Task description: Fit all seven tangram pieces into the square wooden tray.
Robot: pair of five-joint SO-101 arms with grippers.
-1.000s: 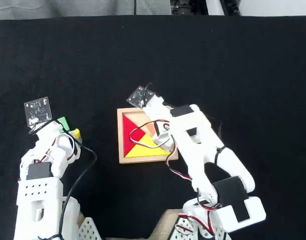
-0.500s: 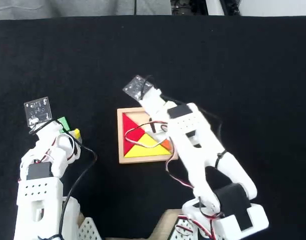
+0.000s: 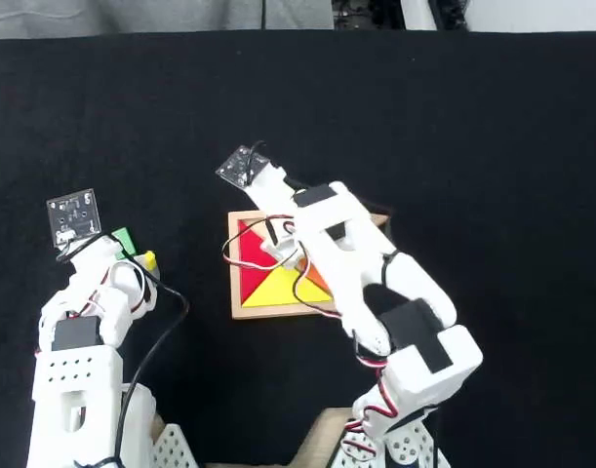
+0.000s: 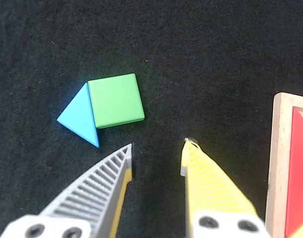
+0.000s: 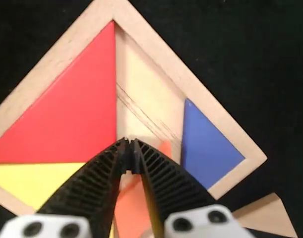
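Right gripper (image 5: 130, 151), pressed together, hovers over tray's (image 5: 156, 55) bare floor between red triangle (image 5: 67, 104) and blue piece (image 5: 208, 144).

Black tabletop (image 3: 493, 146), grey backdrop (image 3: 161, 15)

Black cloth (image 3: 493, 146) spread flat; grey band (image 3: 161, 15), dark clutter (image 3: 376, 12), white patch (image 3: 541, 12) along far edge.

The bench (image 3: 493, 146) is covered in black cloth, matt and faintly fuzzy. The tray (image 5: 191, 90) is pale bare wood with visible grain and dark scratch lines across its floor. The red triangle (image 5: 72, 104), blue piece (image 5: 206, 144) and green square (image 4: 115, 100) look smooth and painted, with a low sheen. The right claw (image 5: 130, 148) is ribbed black plastic. The left claw (image 4: 158, 148) has 1 grey and 1 yellow ribbed plastic finger.
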